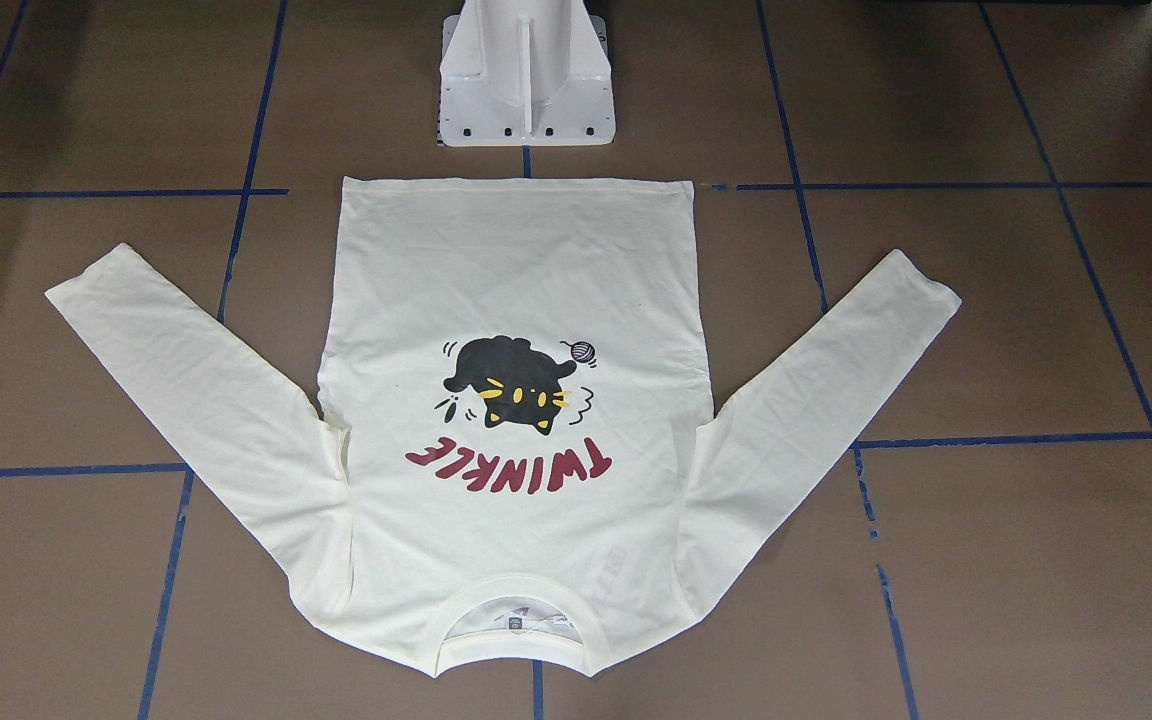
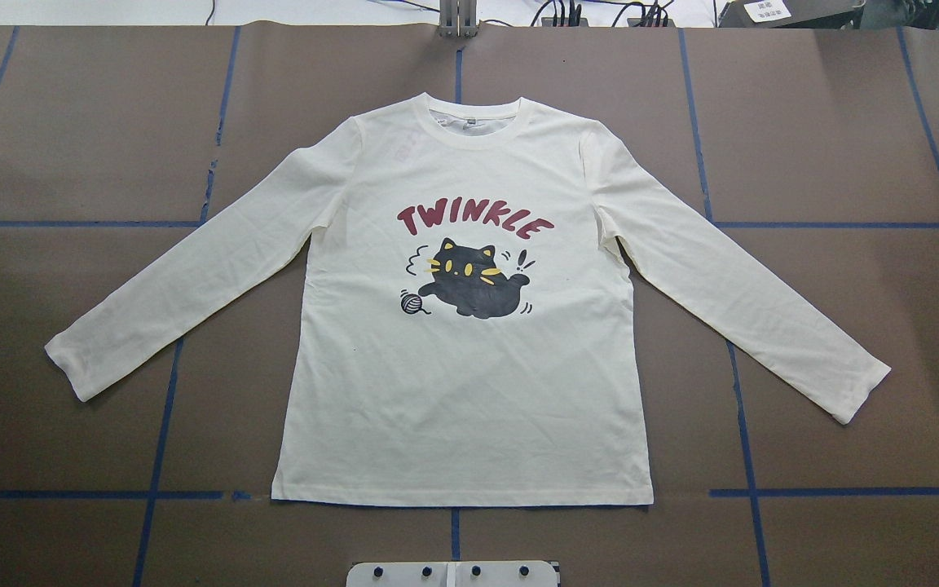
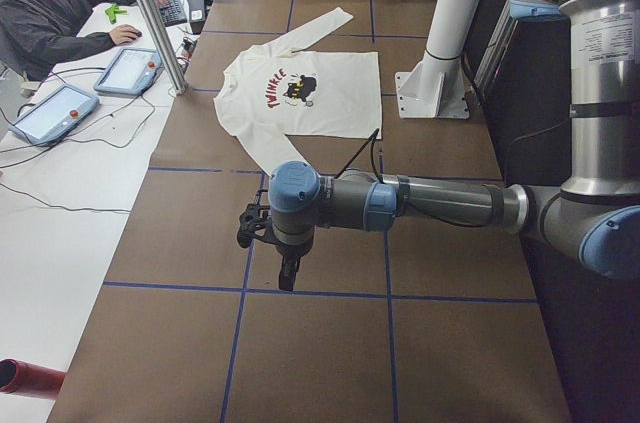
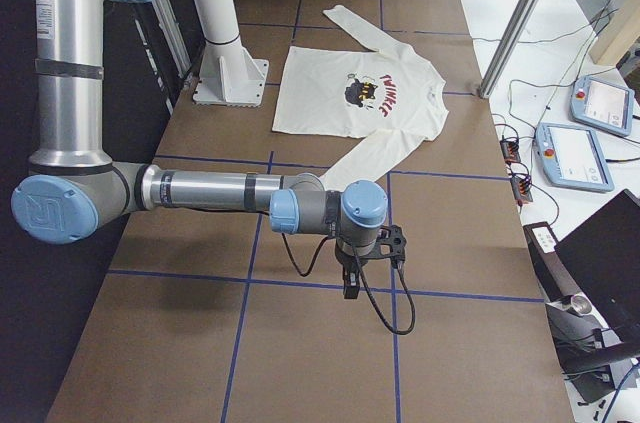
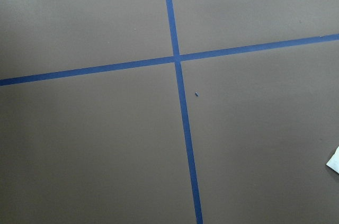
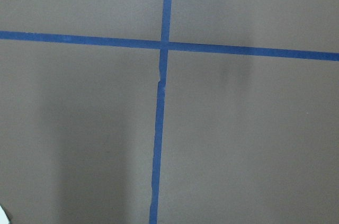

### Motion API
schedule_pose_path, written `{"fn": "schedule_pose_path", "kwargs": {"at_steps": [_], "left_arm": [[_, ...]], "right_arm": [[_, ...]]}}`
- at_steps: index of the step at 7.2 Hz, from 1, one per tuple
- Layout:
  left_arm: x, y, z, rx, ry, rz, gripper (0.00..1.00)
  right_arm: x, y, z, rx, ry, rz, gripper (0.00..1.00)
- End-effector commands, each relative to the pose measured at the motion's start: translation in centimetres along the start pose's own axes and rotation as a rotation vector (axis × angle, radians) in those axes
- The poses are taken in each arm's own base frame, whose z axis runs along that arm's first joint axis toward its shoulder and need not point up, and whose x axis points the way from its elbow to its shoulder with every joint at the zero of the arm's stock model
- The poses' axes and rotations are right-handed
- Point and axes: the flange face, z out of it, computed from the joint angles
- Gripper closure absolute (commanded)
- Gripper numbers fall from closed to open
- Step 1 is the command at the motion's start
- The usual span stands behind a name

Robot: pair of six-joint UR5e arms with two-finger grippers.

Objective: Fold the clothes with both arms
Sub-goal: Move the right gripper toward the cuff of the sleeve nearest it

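Front-facing view: the shirt (image 1: 526,270) lies flat on the brown table (image 1: 1016,330), print side up. Its hem is toward the white pedestal (image 1: 526,90) and its collar toward the camera. Both sleeves are spread out at a slant.

Overhead view: the shirt sits in the middle of the table. The black cat and the red TWINKLE lettering face up, and the hem lies along a blue tape line (image 2: 70,494).

Exterior left view: the left arm (image 3: 440,203) reaches out well above the table. The left gripper (image 3: 288,283) points down above bare brown surface, well apart from the shirt's body. I cannot tell whether its fingers are wide or narrow. A person (image 3: 50,18) sits at a side desk with 2 tablets (image 3: 90,93).

Exterior right view: the right arm (image 4: 210,191) stretches out in the same manner. The right gripper (image 4: 351,291) hangs over bare table, beyond the near sleeve's cuff. The spread of its fingers cannot be told.

Left wrist view: 2 tape lines cross on bare table, and a white corner of cloth (image 5: 334,160) shows at the right edge.

Right wrist view: another tape cross (image 6: 165,45) on bare table, with a white speck at the bottom-left corner.
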Motion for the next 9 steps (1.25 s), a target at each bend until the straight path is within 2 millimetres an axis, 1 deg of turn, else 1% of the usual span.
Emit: {"fn": "schedule_pose_path", "kwargs": {"at_steps": [1,3,4,5,6,7,8,9], "left_arm": [[0.4,-0.4,-0.3,0.007,-0.001,0.010,0.00],[1.0,-0.6,-0.9,0.023,0.000,0.027,0.00],[1.7,-1.5,-1.6,0.085,0.001,0.090,0.00],[2.5,-2.0,-2.5,0.170,-0.018,0.175,0.00],[2.5,-3.7,-2.8,0.235,-0.030,0.235,0.00],[3.0,-5.4,-3.5,0.297,-0.036,0.298,0.00],[3.4,-5.8,-3.9,0.337,-0.025,0.346,0.00],[2.9,-6.4,-3.3,0.344,-0.025,0.346,0.00]], "right_arm": [[-0.2,-0.3,-0.3,0.005,0.000,-0.005,0.00],[-1.3,-1.9,-1.5,0.032,0.001,-0.031,0.00],[-2.6,-3.6,-2.9,0.062,0.001,-0.056,0.00],[-4.5,-5.8,-4.9,0.109,0.002,-0.103,0.00],[-6.4,-7.8,-6.5,0.198,0.007,-0.194,0.00],[-7.2,-8.4,-7.2,0.269,-0.005,-0.253,0.00],[-8.0,-8.2,-7.6,0.283,-0.056,-0.278,0.00],[-8.2,-8.1,-7.4,0.273,-0.102,-0.279,0.00]]}}
